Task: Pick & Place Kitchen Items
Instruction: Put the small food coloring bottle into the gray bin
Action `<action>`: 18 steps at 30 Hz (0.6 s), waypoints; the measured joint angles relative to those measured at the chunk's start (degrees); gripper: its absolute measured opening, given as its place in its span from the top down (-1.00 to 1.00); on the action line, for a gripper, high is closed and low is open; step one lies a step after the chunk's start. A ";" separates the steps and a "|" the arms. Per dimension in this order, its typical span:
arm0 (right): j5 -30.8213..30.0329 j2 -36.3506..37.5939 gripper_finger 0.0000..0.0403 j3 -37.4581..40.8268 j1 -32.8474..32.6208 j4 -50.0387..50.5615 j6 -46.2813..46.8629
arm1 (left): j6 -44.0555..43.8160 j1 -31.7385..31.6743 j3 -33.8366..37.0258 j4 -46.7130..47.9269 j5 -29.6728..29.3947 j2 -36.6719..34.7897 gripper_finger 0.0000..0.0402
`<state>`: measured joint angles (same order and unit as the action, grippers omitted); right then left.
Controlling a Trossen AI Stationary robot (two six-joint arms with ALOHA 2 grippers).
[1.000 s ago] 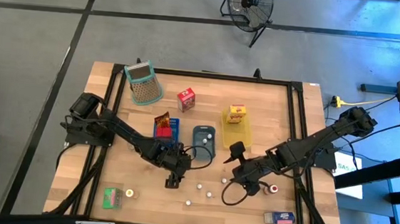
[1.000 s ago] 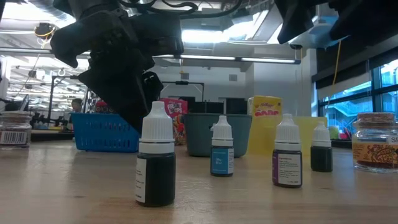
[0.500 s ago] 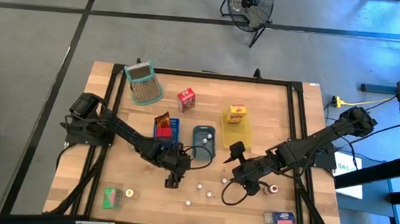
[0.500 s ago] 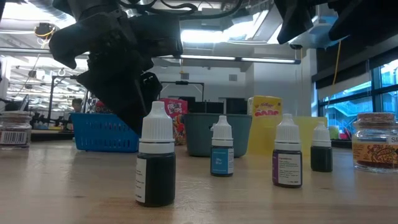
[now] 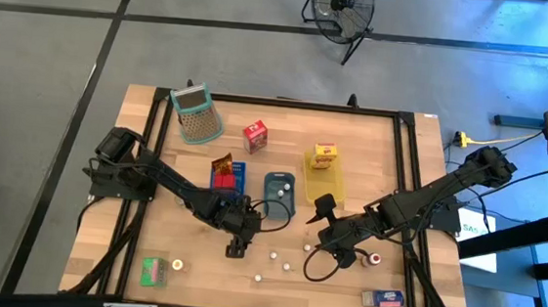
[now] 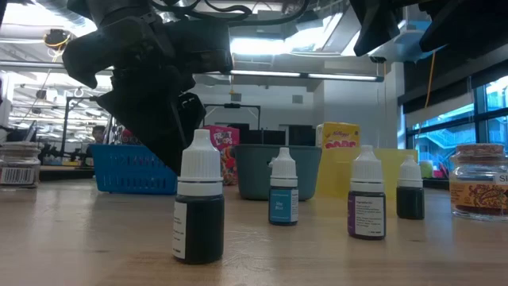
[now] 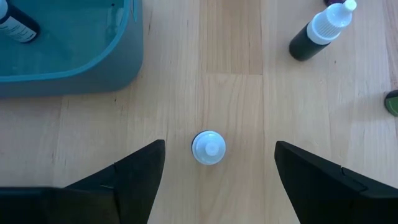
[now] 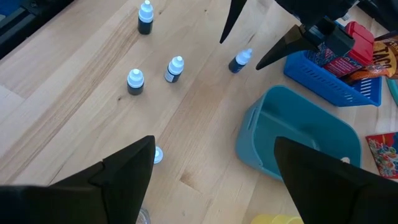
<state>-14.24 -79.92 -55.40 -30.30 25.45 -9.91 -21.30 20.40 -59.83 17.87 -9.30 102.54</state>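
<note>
Hovering with fingers spread wide and holding nothing, left gripper (image 7: 214,171) straddling 1 white-capped dropper bottle (image 7: 208,147) standing upright on the wooden table (image 5: 151,217), near the grey-blue bin (image 7: 68,59). Standing just beyond, 1 more bottle (image 7: 316,32). Hanging released and empty near the table's middle, right gripper (image 8: 211,168), looking down on 4 small bottles (image 8: 175,68) and the blue basket (image 8: 329,81). Standing apart, red carton (image 5: 254,135) and yellow carton (image 5: 325,156).
</note>
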 joint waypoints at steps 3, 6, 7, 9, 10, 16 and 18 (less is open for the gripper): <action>0.05 0.00 -0.65 0.00 0.00 0.00 0.00 | 0.00 0.00 0.00 -0.02 0.00 0.00 -0.49; 0.14 0.00 -0.65 0.00 0.00 0.00 0.00 | -0.02 0.00 0.00 -0.07 0.00 0.00 -0.49; 0.14 0.00 -0.65 0.07 0.00 -0.21 0.00 | -0.02 0.00 0.00 -0.07 0.00 0.00 -0.49; 0.11 0.00 -0.65 0.92 0.00 -1.54 0.00 | -0.02 0.00 0.00 -0.07 0.00 0.00 -0.49; 0.09 -0.02 -0.65 1.60 0.00 -2.15 -0.05 | -0.02 0.00 0.00 -0.08 0.00 0.00 -0.49; -0.06 -0.02 -0.65 3.39 0.00 -4.67 -1.30 | -0.02 0.00 0.00 -0.09 0.00 0.00 -0.49; -0.08 -0.02 -0.65 3.39 0.00 -4.87 -1.51 | -0.02 0.00 0.00 -0.09 0.00 0.00 -0.49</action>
<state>-14.32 -79.94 -52.01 -30.30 20.58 -11.43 -21.32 20.40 -59.83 17.78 -9.30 102.54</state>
